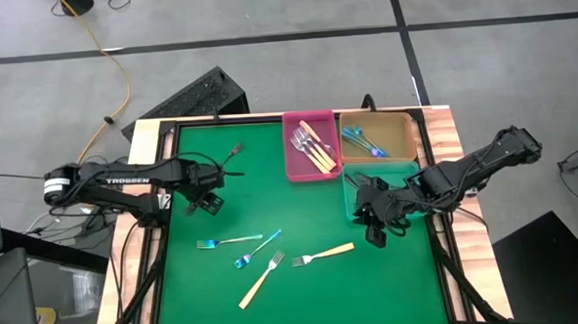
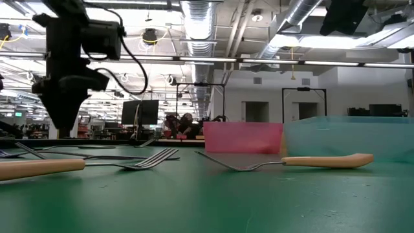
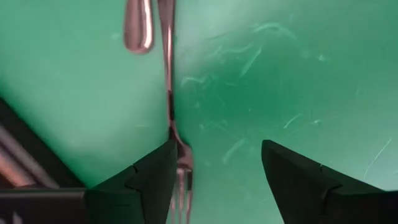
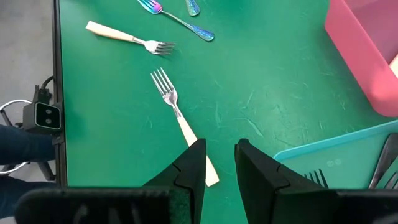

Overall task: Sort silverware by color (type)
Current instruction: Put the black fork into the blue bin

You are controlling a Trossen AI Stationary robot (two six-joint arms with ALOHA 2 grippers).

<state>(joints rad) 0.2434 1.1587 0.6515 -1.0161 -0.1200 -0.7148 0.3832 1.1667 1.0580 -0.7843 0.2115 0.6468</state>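
Several forks loose on green mat [image 1: 305, 298], others sorted in bins.
L gripper [image 1: 208, 197] fingers wide over dark fork [image 3: 169, 93], not gripping; R gripper [image 1: 375, 227] narrow gap, empty, by teal bin [image 4: 348, 152].

I see a matt green table mat [image 1: 270, 182], faintly scuffed. At its 6 o'clock lie two forks with smooth tan handles and bright metal tines [image 1: 323, 253], beside two glossy iridescent blue metal forks [image 1: 258, 248]. At 12 o'clock sit a smooth pink plastic bin [image 1: 295, 167], a tan plastic bin [image 1: 405, 137] and a translucent teal plastic bin [image 2: 349, 139]. The table's edge [image 1: 454, 135] looks like wood.
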